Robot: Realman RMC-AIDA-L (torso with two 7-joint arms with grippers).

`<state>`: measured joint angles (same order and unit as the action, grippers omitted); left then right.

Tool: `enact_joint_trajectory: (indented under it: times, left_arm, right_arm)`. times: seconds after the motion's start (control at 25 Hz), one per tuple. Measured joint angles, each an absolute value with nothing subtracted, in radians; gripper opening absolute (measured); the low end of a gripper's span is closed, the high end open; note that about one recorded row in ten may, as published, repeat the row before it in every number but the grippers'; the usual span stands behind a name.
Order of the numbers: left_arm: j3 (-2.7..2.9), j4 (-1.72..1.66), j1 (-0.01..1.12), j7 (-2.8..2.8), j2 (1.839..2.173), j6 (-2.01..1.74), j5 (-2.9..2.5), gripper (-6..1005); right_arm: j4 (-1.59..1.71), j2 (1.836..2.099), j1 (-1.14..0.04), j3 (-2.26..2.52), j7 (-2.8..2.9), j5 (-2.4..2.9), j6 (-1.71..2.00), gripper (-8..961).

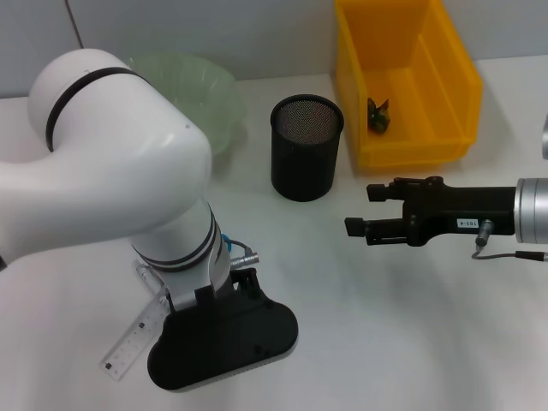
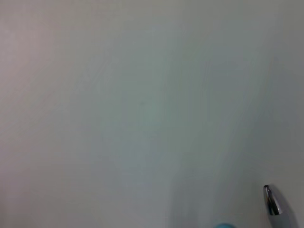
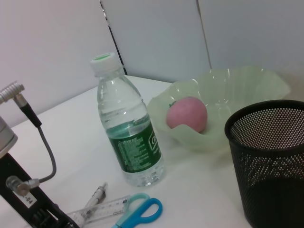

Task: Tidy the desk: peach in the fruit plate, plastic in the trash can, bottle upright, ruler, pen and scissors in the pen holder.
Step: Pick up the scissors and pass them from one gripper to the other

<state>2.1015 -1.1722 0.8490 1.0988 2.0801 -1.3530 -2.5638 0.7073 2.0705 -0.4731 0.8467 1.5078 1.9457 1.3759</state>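
Lowered close over the desk's near edge, the left gripper [image 1: 224, 342] is hidden under its own black housing; whether it is open cannot be told. One yellow trash can [image 1: 402, 81] holds dark plastic [image 1: 378, 116]. One green fruit plate [image 3: 223, 107] cradles a single pink peach [image 3: 186, 114]. One black mesh pen holder [image 1: 306, 147] is seen beside it, and one bottle [image 3: 127, 128] stands upright. The right gripper [image 1: 360, 211] hovers parted, holding nothing. One clear ruler [image 1: 137, 334], one pair of blue scissors [image 3: 140, 212] and one pen [image 3: 94, 197] lie flat.

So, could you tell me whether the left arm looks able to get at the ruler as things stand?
Probably yes: the ruler lies flat on the table, partly under the left gripper, which sits low right beside it. Nothing shows in the way.
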Motion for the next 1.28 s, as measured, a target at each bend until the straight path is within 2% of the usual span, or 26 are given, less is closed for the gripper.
enact_joint_trajectory:
  times: [0.2, 0.32, 0.48, 0.96, 1.28]
  left_arm:
    - [2.102, -1.17, 0.849, 1.094, 2.08, -1.353, -2.564, 332]
    - [2.101, -1.167, 0.849, 1.091, 2.08, -1.353, -2.564, 340]
    - [2.096, -1.161, 0.85, 1.077, 2.08, -1.356, -2.563, 255]
    - [2.076, -1.171, 0.851, 1.062, 2.08, -1.387, -2.561, 189]
    - [1.959, -1.235, 0.845, 1.058, 2.08, -1.484, -2.484, 189]
  right_arm:
    - [0.704, 2.071, -0.475, 0.847, 1.508, 1.946, 1.374, 812]
    - [0.704, 2.071, -0.475, 0.847, 1.508, 1.947, 1.374, 812]
    - [0.704, 2.071, -0.476, 0.847, 1.508, 1.947, 1.375, 812]
    - [0.704, 2.072, -0.48, 0.847, 1.508, 1.947, 1.375, 812]
    - [0.706, 2.07, -0.482, 0.843, 1.508, 1.947, 1.375, 812]
